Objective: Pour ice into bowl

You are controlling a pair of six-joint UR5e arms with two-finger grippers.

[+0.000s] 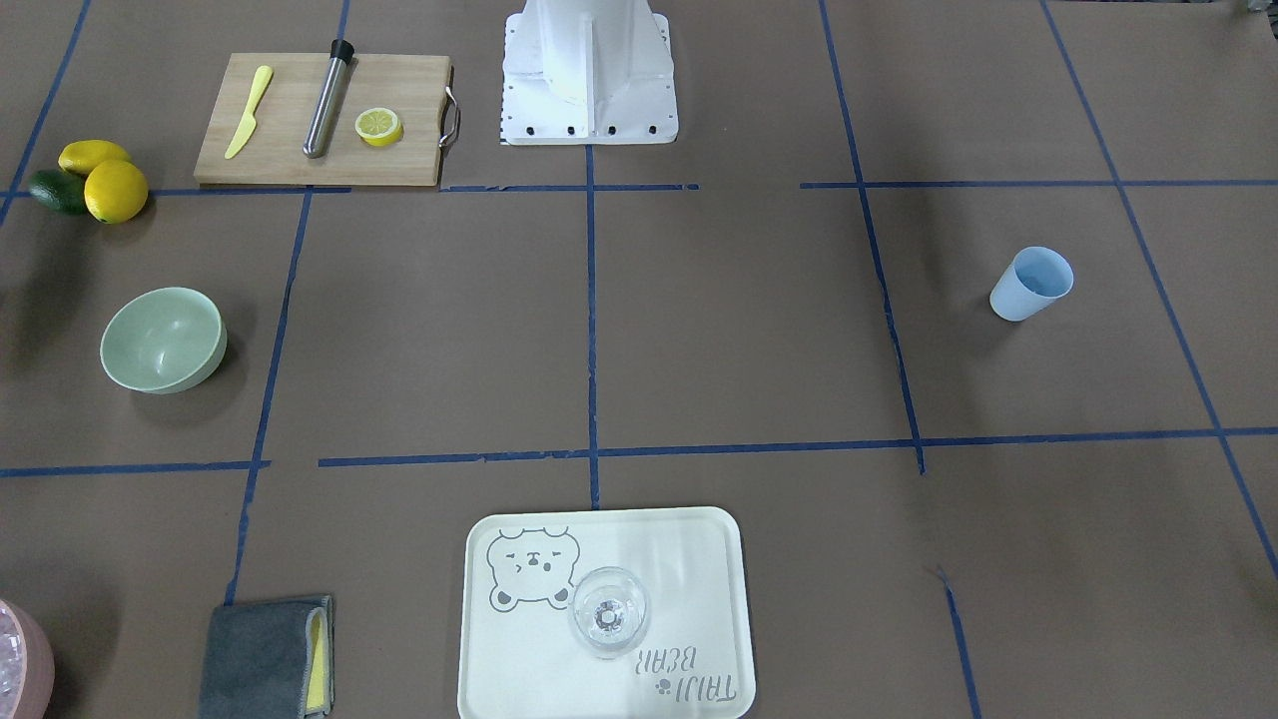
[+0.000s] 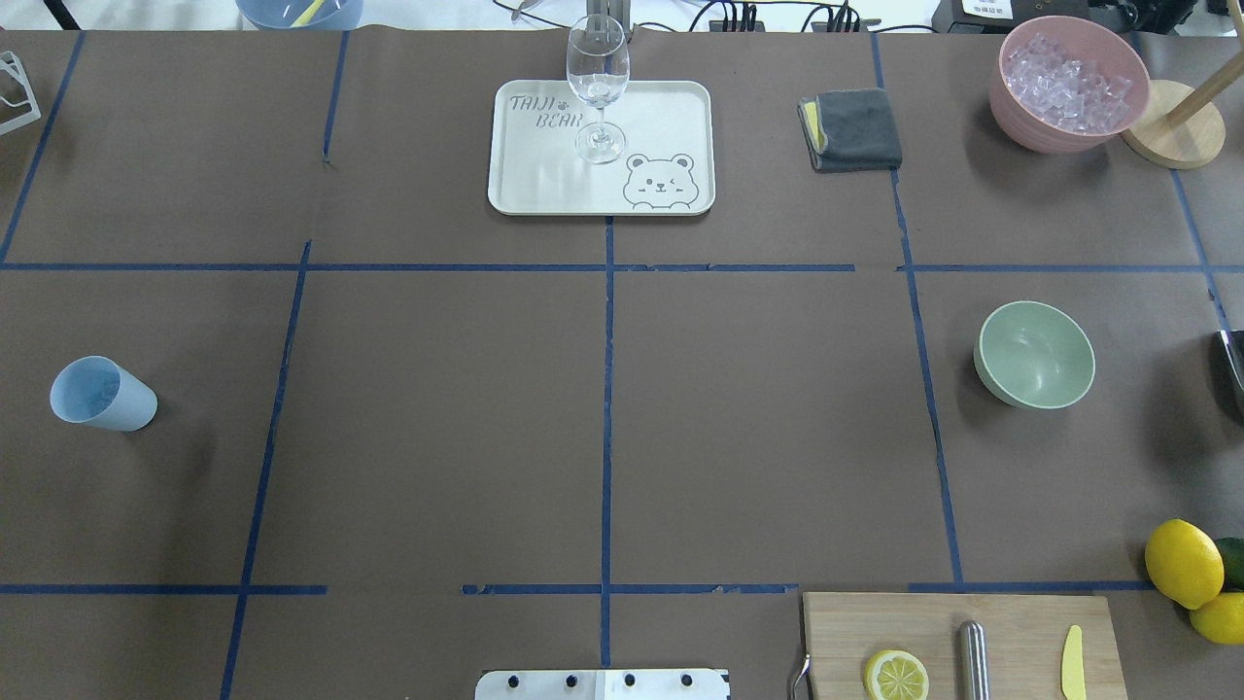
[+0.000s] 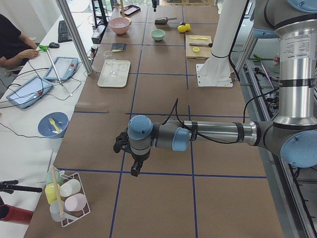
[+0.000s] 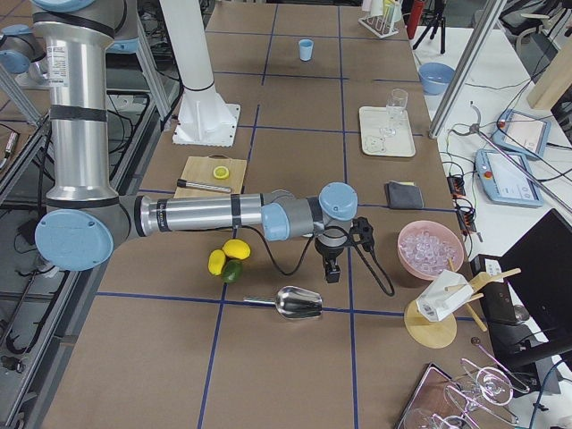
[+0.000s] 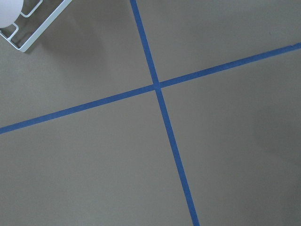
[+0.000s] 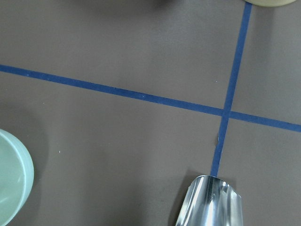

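Observation:
The pale mint-green bowl [image 2: 1035, 354] stands empty on the table's right side; it also shows in the front view [image 1: 163, 340], and its rim shows in the right wrist view [image 6: 11, 179]. No loose cluster of ice is in view. My right gripper [image 4: 332, 273] hangs above the table between the pink container [image 4: 431, 248] and a metal scoop [image 4: 299, 302]; it is open. My left gripper [image 3: 134, 170] hangs over bare table at the far left end, and it is open. The scoop [image 6: 211, 202] lies empty.
The pink container [image 2: 1067, 83] holds ice-like pieces. A tray [image 2: 544, 185] carries a wine glass [image 2: 597, 78]. Also here are a grey cloth [image 2: 855, 128], a light blue cup [image 2: 102, 394], a cutting board [image 1: 290, 150] with a lemon slice [image 1: 379, 127], lemons [image 1: 115, 190] and a cup rack [image 3: 67, 196].

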